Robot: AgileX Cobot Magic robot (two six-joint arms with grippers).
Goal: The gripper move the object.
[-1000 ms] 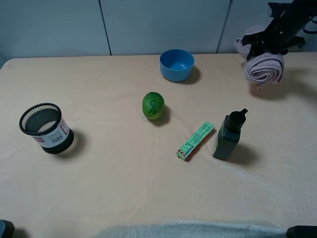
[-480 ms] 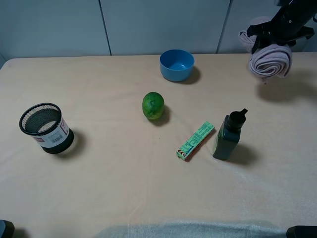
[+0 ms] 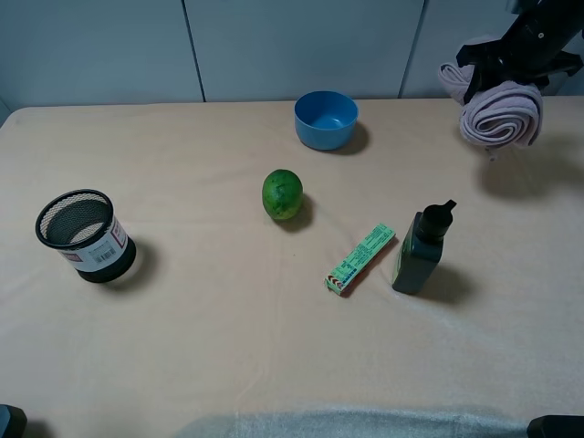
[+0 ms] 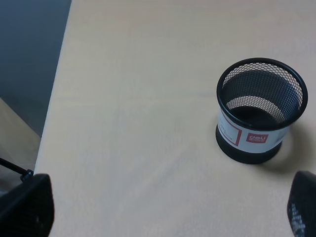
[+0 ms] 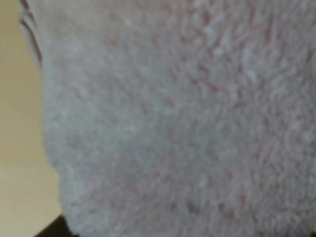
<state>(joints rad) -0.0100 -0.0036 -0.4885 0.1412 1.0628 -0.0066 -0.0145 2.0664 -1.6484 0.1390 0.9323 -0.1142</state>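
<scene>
A rolled pale pink towel [image 3: 499,113] hangs in the air above the table's far right, held by my right gripper [image 3: 511,80], which is shut on it. In the right wrist view the towel [image 5: 177,113] fills almost the whole picture and hides the fingers. My left gripper [image 4: 168,207] is open and empty; its two dark fingertips [image 4: 24,210] show at the lower corners of the left wrist view, near the black mesh pen cup [image 4: 260,108].
On the beige tablecloth [image 3: 182,319] stand a black mesh pen cup [image 3: 84,234] at the left, a blue bowl [image 3: 326,119] at the back, a green lime [image 3: 282,193], a green packet [image 3: 359,259] and a dark bottle [image 3: 422,247] right of centre.
My right gripper has carried the towel up and to the right, away from the table's middle. Everything else has stayed put.
</scene>
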